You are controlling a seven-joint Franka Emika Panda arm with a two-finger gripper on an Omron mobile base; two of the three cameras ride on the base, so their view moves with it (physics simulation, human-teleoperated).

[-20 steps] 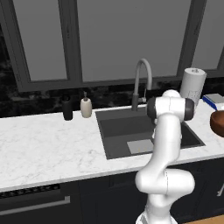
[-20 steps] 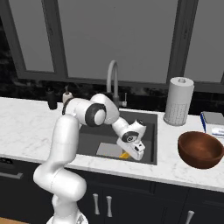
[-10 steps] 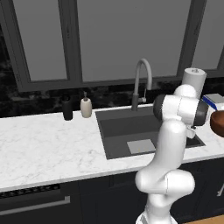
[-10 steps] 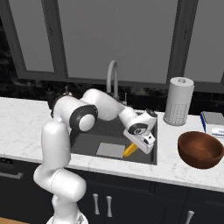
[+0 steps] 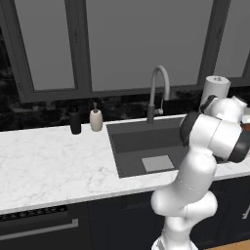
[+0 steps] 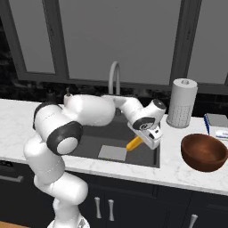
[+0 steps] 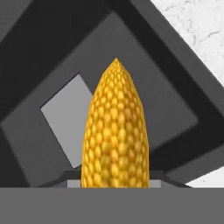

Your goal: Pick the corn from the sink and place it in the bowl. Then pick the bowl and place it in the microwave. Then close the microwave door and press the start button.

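i hold the small slim yellow-orange corn cob (image 6: pixel 134 143) pinched between my fingers (image 6: pixel 143 141), butt end seated in the grip. in the hand view the corn (image 7: pixel 115 131) runs straight up the middle of the frame, so its long axis lies across my own pointing direction, tip out to the side. in the right base view the cob juts down and to the left from my fingers, in the lower middle of the frame, hanging above the right part of the dark grey recessed sink (image 6: pixel 93 146), near its right edge and clear of the basin floor.

the relation that counts now: the round reddish-brown wooden-looking bowl (image 6: pixel 205 152) sits on the white marbled bench (image 6: pixel 178 173) at the right of the frame, well apart from the cob and on the opposite side from where its tip points. i judge the next move must carry me rightward over the sink edge, and swing the tip down, so the cob drops lengthwise into the bowl rather than catching across its rim.
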